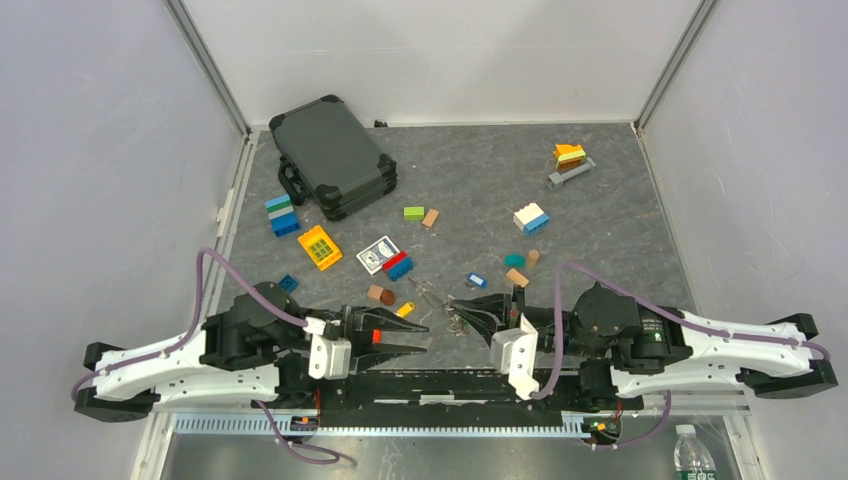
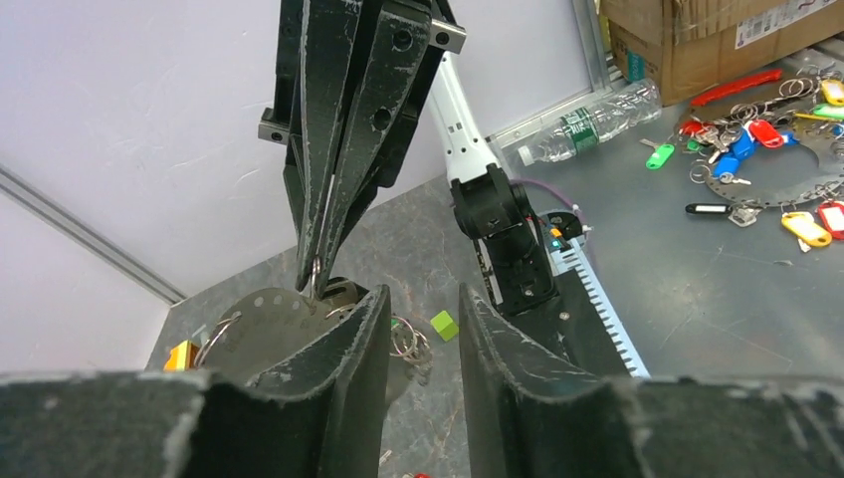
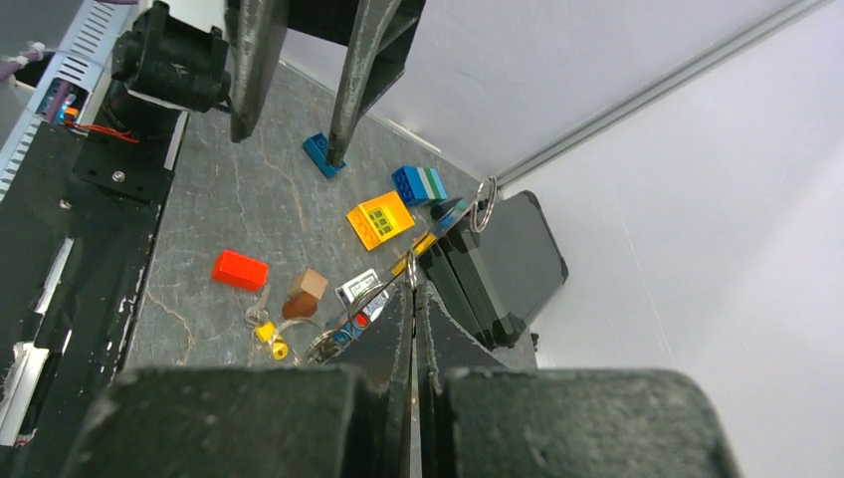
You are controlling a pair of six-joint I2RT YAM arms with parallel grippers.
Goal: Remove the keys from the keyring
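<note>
My right gripper point(image 3: 413, 285) is shut on the thin grey metal keyring point(image 3: 383, 290), holding it well above the table. In the left wrist view, the right gripper point(image 2: 316, 275) pinches a ring at the top of a round perforated metal plate point(image 2: 264, 324), with small rings point(image 2: 410, 341) hanging beside it. A yellow-headed key point(image 3: 272, 342) and a bare silver key point(image 3: 257, 309) lie on the table below. My left gripper point(image 1: 426, 338) faces the keyring point(image 1: 458, 318) from the left. Its jaws are apart with nothing between them point(image 2: 425, 295).
Toy bricks lie about: a red one point(image 3: 239, 270), a green one point(image 2: 444, 325), an orange plate point(image 1: 320, 247). A playing-card box point(image 1: 378, 254) and a dark case point(image 1: 332, 157) stand further back. Off the table lie a bottle point(image 2: 587, 120) and several tagged keys point(image 2: 766, 134).
</note>
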